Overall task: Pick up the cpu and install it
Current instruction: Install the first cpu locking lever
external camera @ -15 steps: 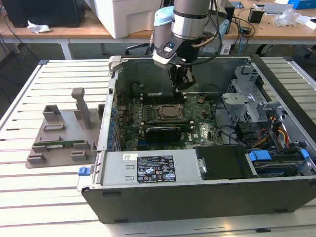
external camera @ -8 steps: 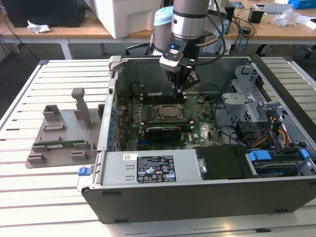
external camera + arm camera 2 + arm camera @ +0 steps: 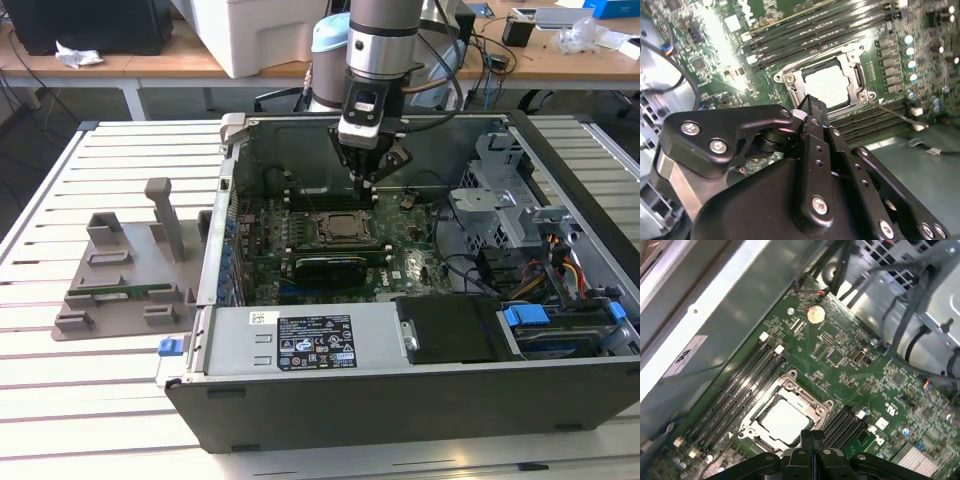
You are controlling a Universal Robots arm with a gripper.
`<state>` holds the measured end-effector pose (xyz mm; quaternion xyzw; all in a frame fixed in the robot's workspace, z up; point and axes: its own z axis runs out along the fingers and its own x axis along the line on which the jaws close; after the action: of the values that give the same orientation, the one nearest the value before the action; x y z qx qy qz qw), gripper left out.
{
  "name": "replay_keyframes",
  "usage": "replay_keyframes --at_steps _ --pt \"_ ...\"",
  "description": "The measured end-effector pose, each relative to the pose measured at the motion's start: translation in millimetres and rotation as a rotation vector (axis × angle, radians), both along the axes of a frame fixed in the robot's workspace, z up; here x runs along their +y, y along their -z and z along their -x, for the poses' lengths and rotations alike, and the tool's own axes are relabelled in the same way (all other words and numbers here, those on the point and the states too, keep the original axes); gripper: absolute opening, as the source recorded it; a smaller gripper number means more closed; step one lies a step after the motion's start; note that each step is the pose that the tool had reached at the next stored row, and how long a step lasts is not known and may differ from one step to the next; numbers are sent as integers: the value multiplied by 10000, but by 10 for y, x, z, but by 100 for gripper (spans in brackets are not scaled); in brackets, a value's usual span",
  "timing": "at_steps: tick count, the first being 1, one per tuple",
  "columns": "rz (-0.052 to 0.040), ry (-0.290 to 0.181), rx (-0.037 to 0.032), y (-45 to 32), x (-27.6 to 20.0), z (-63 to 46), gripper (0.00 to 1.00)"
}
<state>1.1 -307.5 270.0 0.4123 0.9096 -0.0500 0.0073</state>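
Observation:
The cpu (image 3: 345, 228) lies flat in the open socket on the green motherboard (image 3: 410, 265), silver top up, and it shows in both wrist views (image 3: 827, 85) (image 3: 785, 420). My gripper (image 3: 366, 180) hangs inside the computer case, a short way above the socket's far edge. In the first wrist view its black fingers (image 3: 807, 439) are pressed together with nothing between them. The cpu is apart from the fingertips (image 3: 810, 104).
The metal case walls (image 3: 230, 190) surround the board. A black memory stick (image 3: 330, 265) sits just in front of the socket, with memory slots (image 3: 740, 385) beside it. Drive cage and cables (image 3: 510, 215) fill the exterior view's right. A grey fixture (image 3: 125, 275) holding a green stick stands outside on the exterior view's left.

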Motion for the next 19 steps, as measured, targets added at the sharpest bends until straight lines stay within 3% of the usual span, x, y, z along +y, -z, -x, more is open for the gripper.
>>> replay_keyframes --at_steps 2,6,12,15,17,19 --pt "-8 -383 0 0 0 0 11" --pt "-91 -1736 -1 -1 0 -1 11" --pt "-236 -2876 -10 0 0 -2 11" --pt "-494 -3303 -43 0 0 -4 11" --pt "-797 -3676 -85 0 0 -6 11" --pt "-1013 -3911 -115 0 0 -8 11"
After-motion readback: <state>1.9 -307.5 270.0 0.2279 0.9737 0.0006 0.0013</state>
